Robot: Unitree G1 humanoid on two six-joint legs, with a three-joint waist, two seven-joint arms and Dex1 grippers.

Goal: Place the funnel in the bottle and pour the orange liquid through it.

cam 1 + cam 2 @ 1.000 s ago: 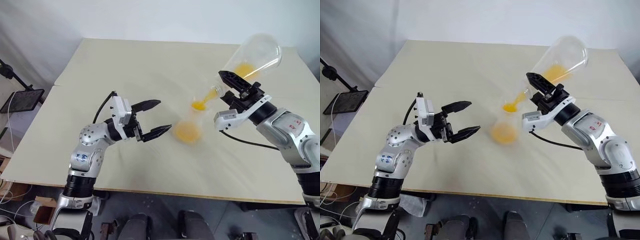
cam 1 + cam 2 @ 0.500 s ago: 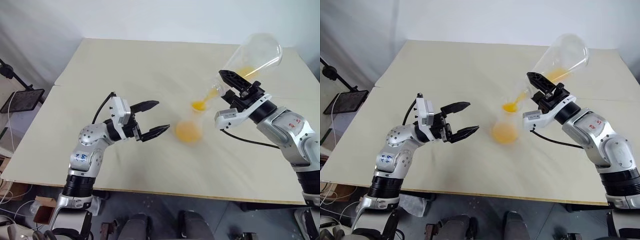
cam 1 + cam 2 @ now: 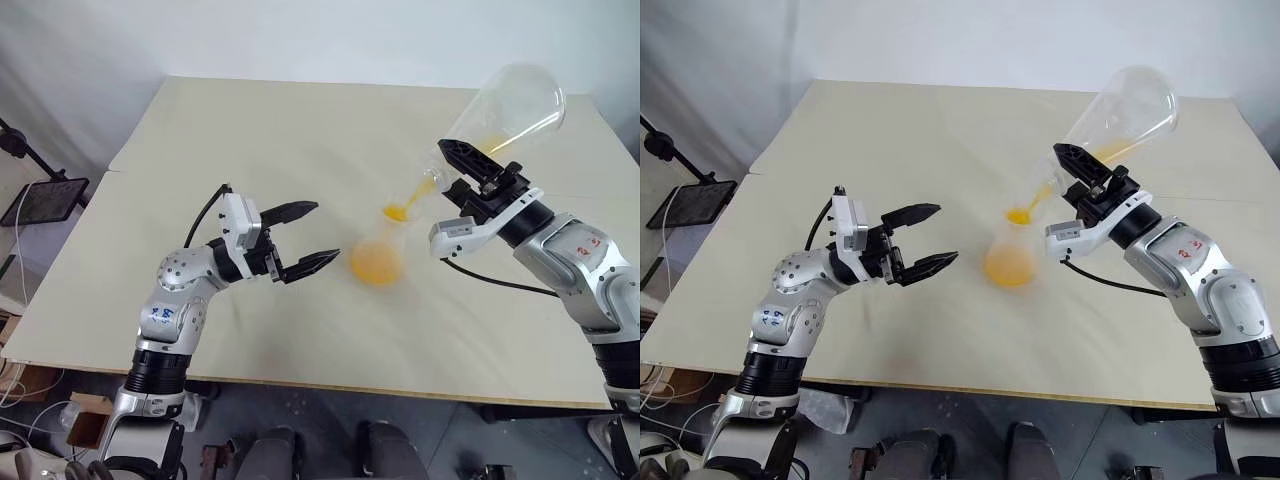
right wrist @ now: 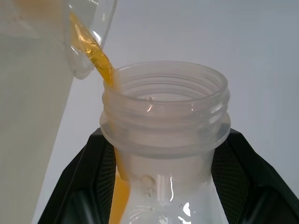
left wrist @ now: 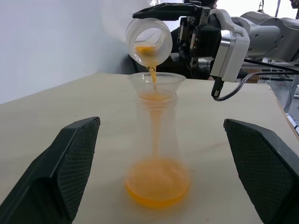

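The bottle stands upright mid-table with a pool of orange liquid in its base. The clear funnel sits in its neck. Up and to the right of it, my right gripper is shut on the neck of the larger clear flask. That flask is tipped mouth-down over the funnel, and a thin orange stream runs from its lip into the funnel. My left gripper hangs open just left of the bottle, apart from it, with its fingers on either side of the bottle in the left wrist view.
The cream table extends well beyond the bottle on all sides; its front edge is close below both arms. A black stand with a flat plate and cables sits off the table's left side.
Both arms have held still. Less orange liquid lies in the tipped flask than a second ago, as the stream keeps running into the funnel.
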